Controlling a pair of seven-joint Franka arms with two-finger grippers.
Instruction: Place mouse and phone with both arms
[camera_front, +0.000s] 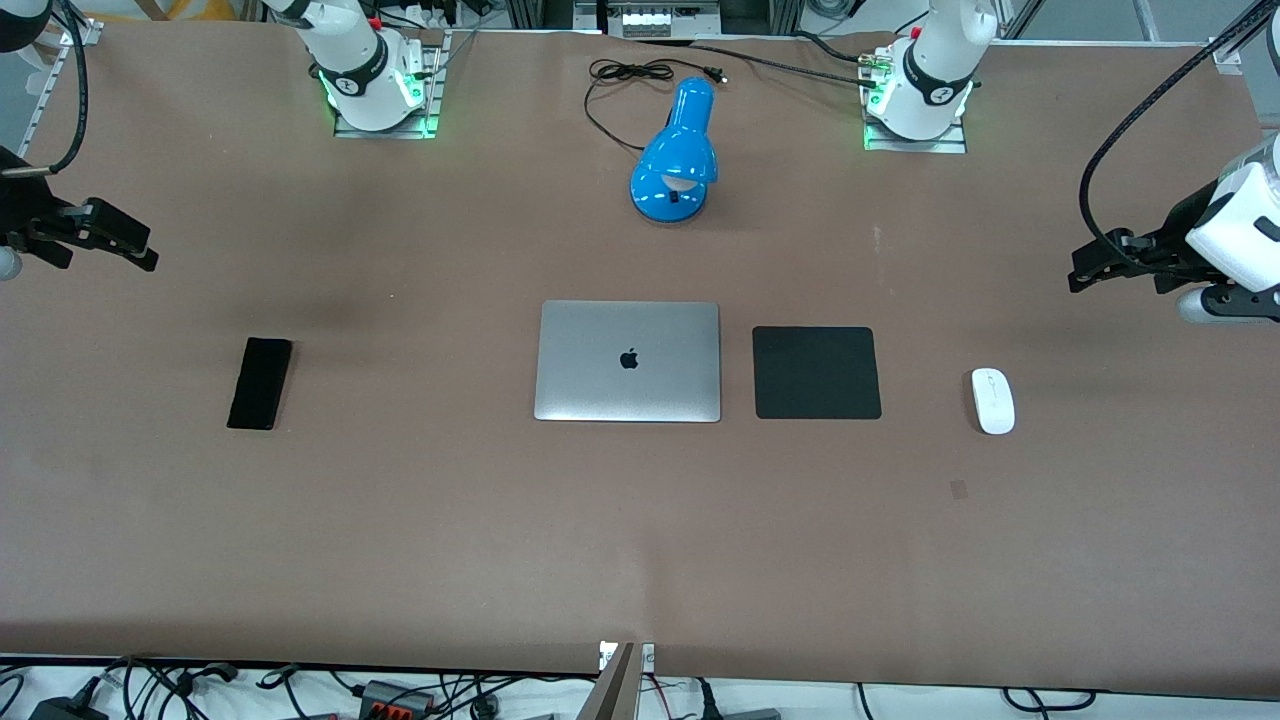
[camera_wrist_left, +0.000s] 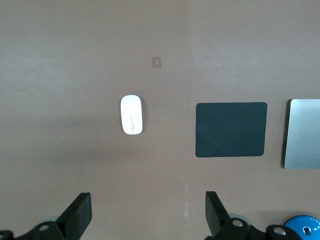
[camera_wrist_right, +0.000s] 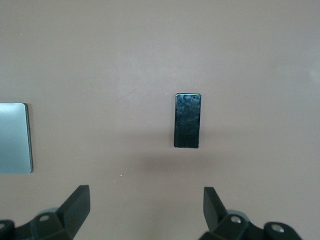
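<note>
Mouse (camera_front: 993, 401) lies on bare table at 3 o'clock of mouse pad (camera_front: 816, 372), long axis toward bases. Phone (camera_front: 260, 383) at 9 o'clock of laptop (camera_front: 628, 361), well apart, same axis, slightly tilted.

Left gripper (camera_wrist_left: 146, 212), right gripper (camera_wrist_right: 145, 210): fingers spread wide, holding nothing, hanging over table ends.

Watch out: glossy mouse may squirt from pinch; flat phone gives little edge, so fingers may scrape table.

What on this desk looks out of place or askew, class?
The mouse lies on the bare table beside the mouse pad, not on it. The phone lies slightly askew toward the right arm's end. Both grippers, left and right, hang open, holding nothing.
</note>
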